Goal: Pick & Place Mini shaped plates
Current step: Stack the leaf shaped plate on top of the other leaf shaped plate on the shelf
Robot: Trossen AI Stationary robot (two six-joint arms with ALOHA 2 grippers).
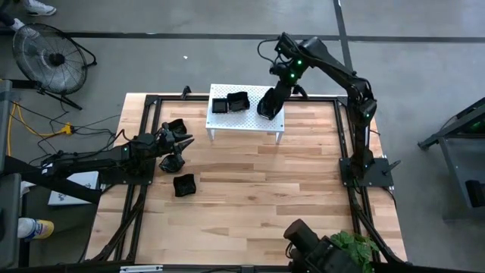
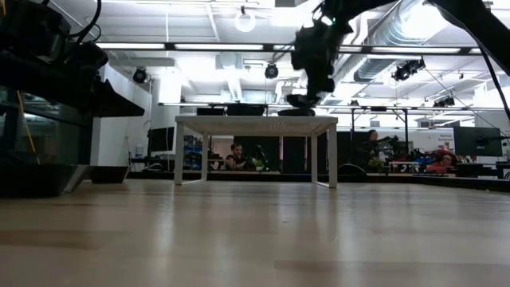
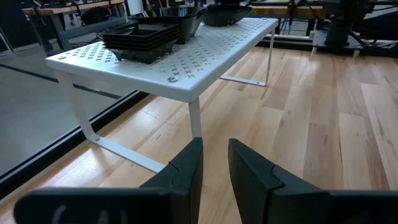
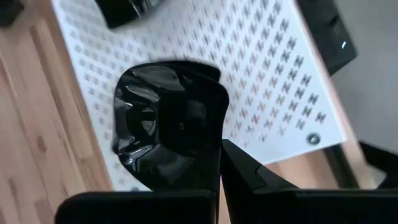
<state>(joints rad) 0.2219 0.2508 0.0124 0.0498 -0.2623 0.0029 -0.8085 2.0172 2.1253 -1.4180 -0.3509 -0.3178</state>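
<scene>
My right gripper point(image 4: 221, 163) is over the right end of the white perforated stand point(image 1: 246, 120), shut on a glossy black wavy-rimmed mini plate point(image 4: 146, 127). In the low view this plate point(image 2: 302, 100) hangs just above the stand top point(image 2: 255, 119). A stack of square black plates point(image 1: 220, 105) and another black plate point(image 1: 239, 100) rest on the stand's left half. Three more plates point(image 1: 176, 127), point(image 1: 173, 161), point(image 1: 184, 184) lie on the table by my left gripper point(image 1: 184, 141). My left gripper point(image 3: 215, 171) is shut to a narrow gap, holds nothing, and faces the stand point(image 3: 186, 68). My right gripper pinches the wavy plate by its rim point(image 4: 208, 134) between the two fingers, coming from above and slanting down. The plate juts out past the fingertips, tilted, over the stand's perforated top point(image 4: 261, 74). Whether its lower edge touches the stand cannot be told.
A black frame point(image 1: 151, 102) borders the wooden table point(image 1: 265, 189). The table's near half is bare wood. A fan point(image 1: 45, 57) stands on the floor beyond the far left corner, and a plant point(image 1: 352, 246) sits at the near edge. People sit far behind point(image 2: 235, 155).
</scene>
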